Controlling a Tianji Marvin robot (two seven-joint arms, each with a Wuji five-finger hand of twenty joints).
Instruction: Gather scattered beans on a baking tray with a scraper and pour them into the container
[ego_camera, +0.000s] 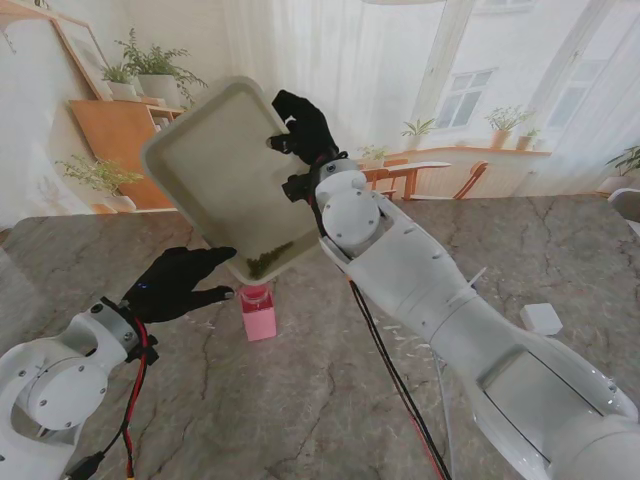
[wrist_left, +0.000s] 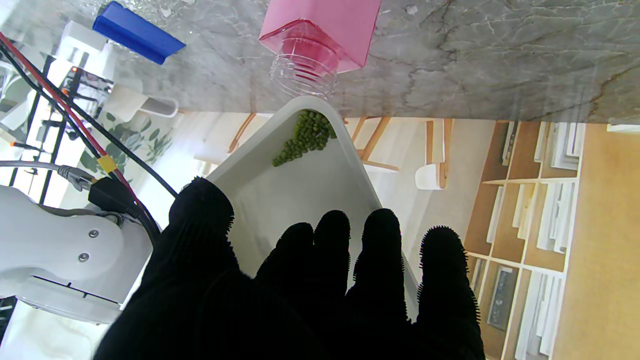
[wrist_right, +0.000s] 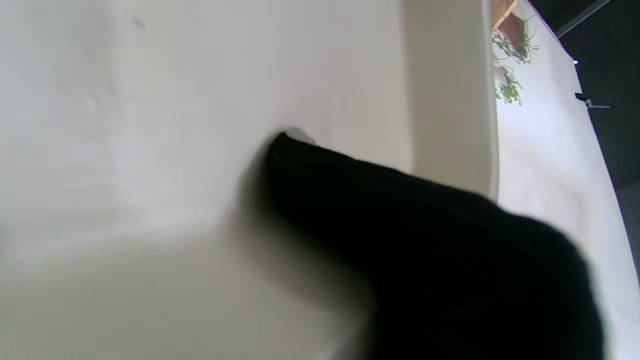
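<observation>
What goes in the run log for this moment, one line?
phase: pouring | tray: tilted, right hand gripping its far rim, left hand at its low edge | beans: piled in low corner over pink container

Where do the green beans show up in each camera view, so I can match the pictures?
Stand view: the green beans sit piled in the lowest corner of the tilted baking tray, right over the pink container.
Left wrist view: the beans are heaped in the tray's far corner, next to the container's clear mouth.
Right wrist view: not in it; only tray surface shows.
Shared landmark: the tray.
</observation>
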